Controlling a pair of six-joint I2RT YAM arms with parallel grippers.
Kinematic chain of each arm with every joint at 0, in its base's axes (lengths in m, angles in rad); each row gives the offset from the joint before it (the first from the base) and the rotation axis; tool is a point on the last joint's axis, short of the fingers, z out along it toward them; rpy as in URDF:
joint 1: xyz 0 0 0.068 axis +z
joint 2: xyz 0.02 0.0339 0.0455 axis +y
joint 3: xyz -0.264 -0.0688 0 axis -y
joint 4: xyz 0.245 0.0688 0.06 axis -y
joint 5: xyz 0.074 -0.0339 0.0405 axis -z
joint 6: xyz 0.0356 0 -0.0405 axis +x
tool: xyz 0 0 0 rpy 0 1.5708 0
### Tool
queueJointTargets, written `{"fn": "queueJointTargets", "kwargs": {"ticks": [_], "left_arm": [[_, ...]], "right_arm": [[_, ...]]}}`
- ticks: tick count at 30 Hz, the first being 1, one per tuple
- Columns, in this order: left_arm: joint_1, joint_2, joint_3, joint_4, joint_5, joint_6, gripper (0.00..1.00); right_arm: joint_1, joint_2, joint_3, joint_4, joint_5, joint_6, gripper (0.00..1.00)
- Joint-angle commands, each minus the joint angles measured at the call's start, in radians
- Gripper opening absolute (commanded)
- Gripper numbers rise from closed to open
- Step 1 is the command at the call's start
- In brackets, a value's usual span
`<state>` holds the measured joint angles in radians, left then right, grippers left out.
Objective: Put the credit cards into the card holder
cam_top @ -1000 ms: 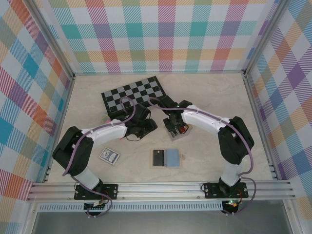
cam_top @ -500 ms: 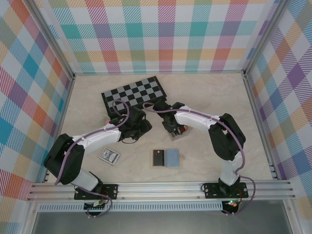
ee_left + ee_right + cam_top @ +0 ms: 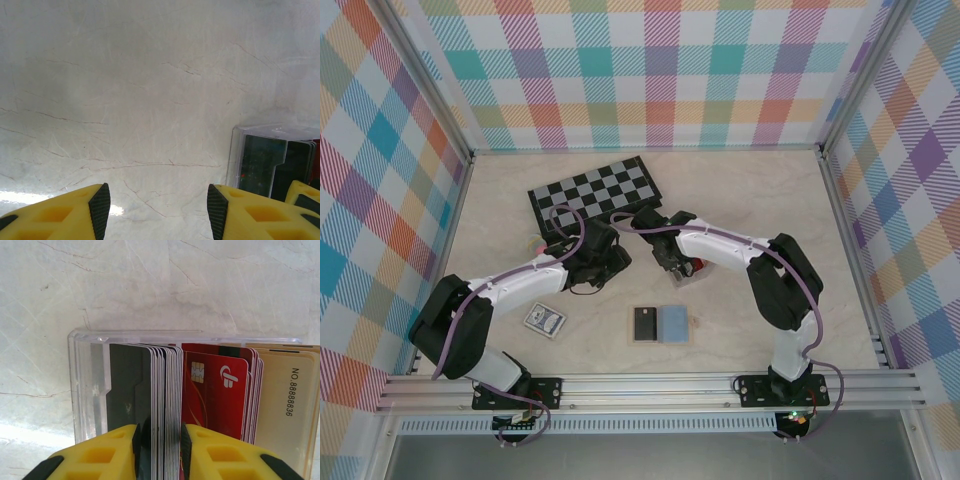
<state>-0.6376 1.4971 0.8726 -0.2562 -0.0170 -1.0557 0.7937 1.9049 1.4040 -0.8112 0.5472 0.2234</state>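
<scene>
Marble-patterned pale tabletop [image 3: 750, 210] spans the top view, boxed in by walls [image 3: 650, 70] of pastel plaid cloth on a metal frame [image 3: 650, 385]. A folded chessboard [image 3: 595, 195] lies toward the back, a blue playing-card pack [image 3: 544, 320] near the left arm, and a small tray holding a black and a light blue item at front centre. Both arms bend inward. The left gripper [image 3: 613, 262] hangs over bare table and the right gripper [image 3: 677, 270] over the card holder [image 3: 688, 277] in the middle of the table.

From the left wrist, the veined surface [image 3: 150, 100] takes up most of the frame. The left gripper [image 3: 158, 210] has its fingers [image 3: 100, 205] spread with nothing between them, and the clear card holder [image 3: 237, 155] stands just to their right.

From the right wrist, the card holder [image 3: 80, 385] sits on the tabletop [image 3: 150, 285], holding upright credit cards [image 3: 215, 390] in grey, red and gold. The right gripper [image 3: 161, 440] pinches a stack of the grey-edged cards.
</scene>
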Motion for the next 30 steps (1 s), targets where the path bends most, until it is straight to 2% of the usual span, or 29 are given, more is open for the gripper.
{"fn": "queueJointTargets", "kwargs": {"ticks": [1,15,20,23,30], "left_arm": [[0.012,-0.015,-0.010,0.008,0.000,-0.007,0.56],[0.012,-0.011,-0.008,0.011,0.007,-0.008,0.56],[0.012,-0.008,-0.011,0.020,0.015,-0.009,0.56],[0.012,-0.005,-0.012,0.021,0.017,-0.007,0.56],[0.012,0.009,0.001,0.019,0.021,-0.004,0.56]], "right_arm": [[0.000,-0.039,0.020,-0.034,0.030,0.001,0.27],[-0.001,-0.056,0.022,-0.040,0.050,-0.001,0.20],[-0.002,-0.041,0.021,-0.035,-0.020,-0.005,0.29],[-0.003,-0.021,0.021,-0.032,-0.042,-0.007,0.38],[-0.007,0.038,0.024,-0.032,0.012,0.001,0.40]]}}
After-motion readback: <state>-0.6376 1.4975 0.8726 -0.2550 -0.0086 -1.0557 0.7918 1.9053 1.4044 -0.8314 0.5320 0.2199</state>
